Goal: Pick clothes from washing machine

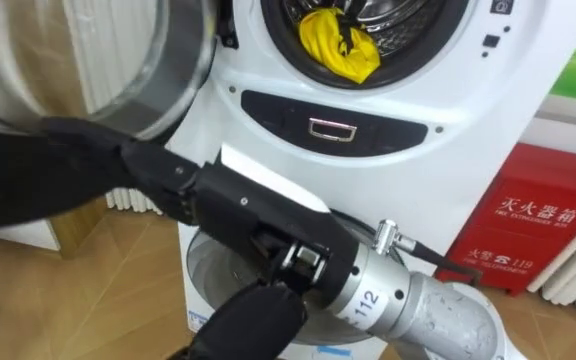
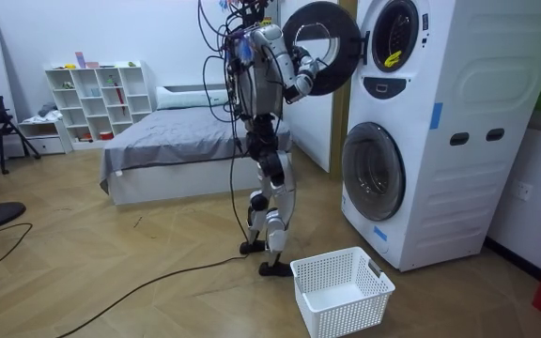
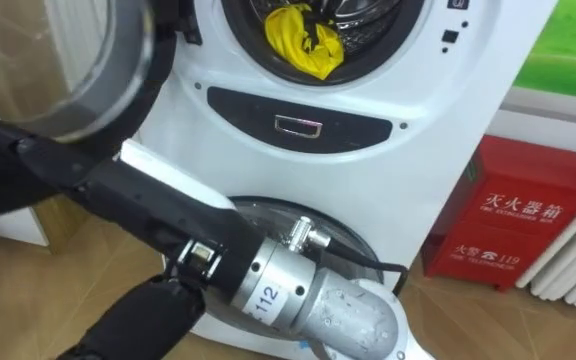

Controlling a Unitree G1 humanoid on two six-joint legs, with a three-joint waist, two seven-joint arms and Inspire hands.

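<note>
I stand facing the stacked washing machine point(image 2: 430, 122), whose upper door point(image 1: 158, 70) is swung open to my left. The yellow cloth point(image 1: 338, 45) lies bunched at the front lip of the upper drum, and I am not holding it. One hand point(image 2: 330, 64) is raised beside that door; it is my right hand, and its fingers are open. A white basket point(image 2: 341, 291) sits on the floor near my feet.
</note>
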